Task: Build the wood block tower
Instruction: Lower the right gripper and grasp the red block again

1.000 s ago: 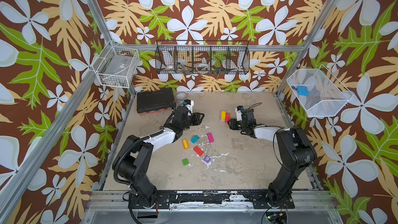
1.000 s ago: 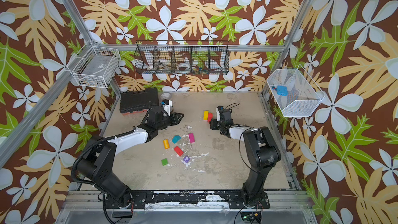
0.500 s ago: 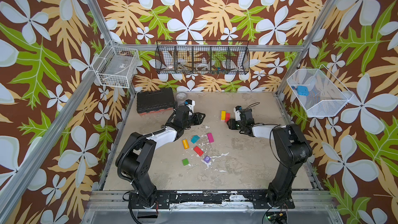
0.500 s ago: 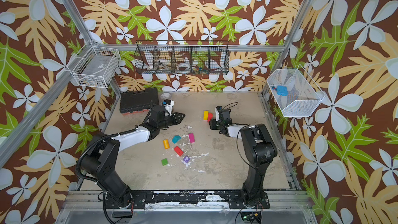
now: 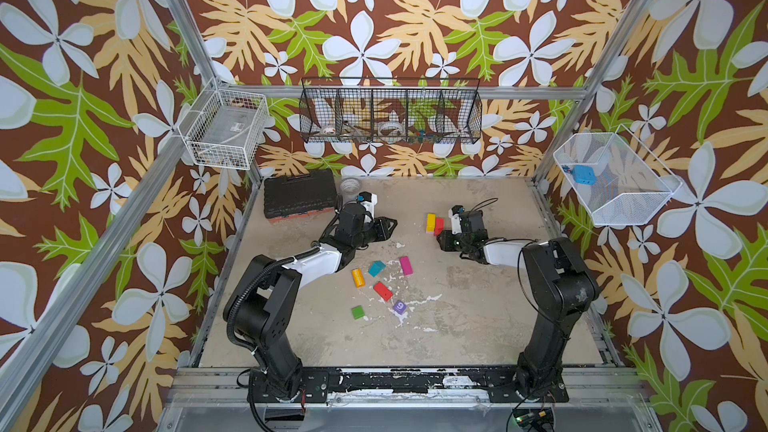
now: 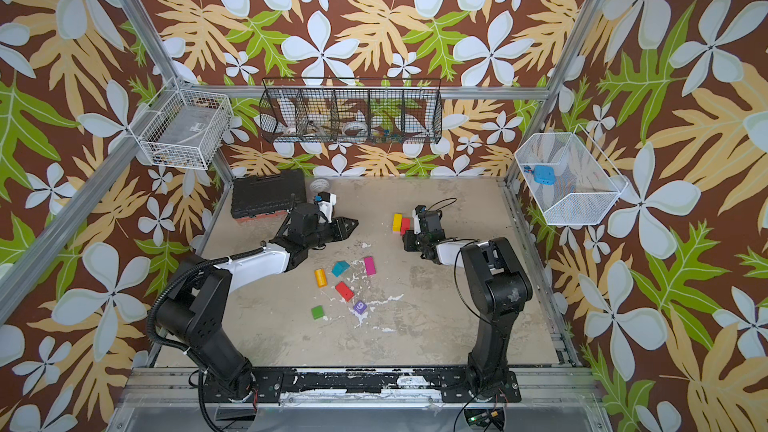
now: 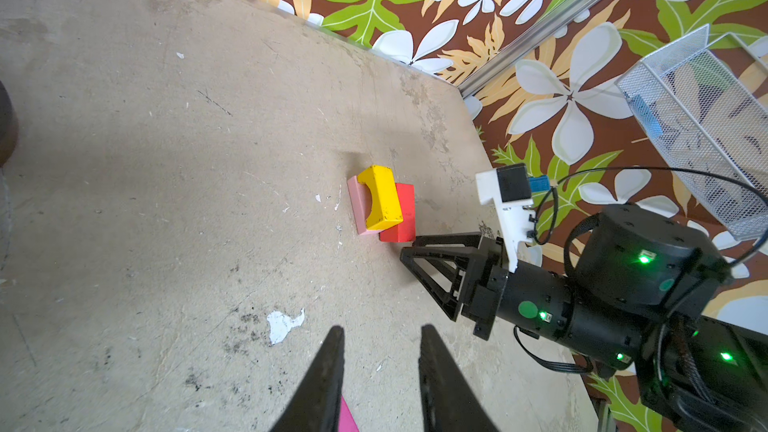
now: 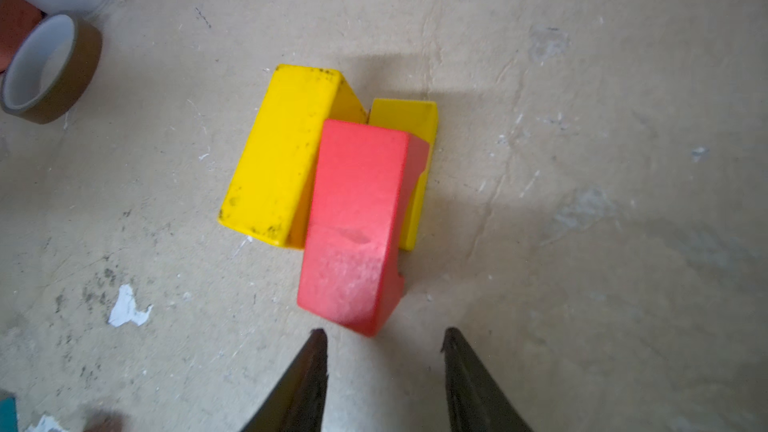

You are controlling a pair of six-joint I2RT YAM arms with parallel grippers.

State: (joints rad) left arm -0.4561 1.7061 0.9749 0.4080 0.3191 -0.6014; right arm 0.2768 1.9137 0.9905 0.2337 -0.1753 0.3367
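Observation:
A small tower of wood blocks stands right of centre in both top views: a yellow block point(image 5: 431, 220) point(image 6: 397, 221) against a red block point(image 5: 439, 226) and a pink one point(image 7: 358, 205). In the right wrist view the red block point(image 8: 353, 218) leans against two yellow blocks point(image 8: 282, 151). My right gripper point(image 8: 384, 338) point(image 5: 443, 238) is open just short of the red block, holding nothing. My left gripper point(image 7: 382, 330) point(image 5: 390, 226) is open and empty, left of the tower. Loose blocks lie mid-table: orange point(image 5: 357, 277), teal point(image 5: 377, 268), magenta point(image 5: 406, 265), red point(image 5: 382, 290), green point(image 5: 358, 312), purple cube point(image 5: 399, 306).
A black toolbox point(image 5: 299, 198) and a clear jar point(image 5: 350, 185) sit at the back left. A tape roll point(image 8: 50, 70) lies near them. Wire baskets hang on the walls: white point(image 5: 226, 128), black point(image 5: 390, 116), white mesh point(image 5: 615, 178).
My right arm has edged slightly left toward the tower and its jaws have narrowed a little. The left arm has hardly moved. No block has shifted.

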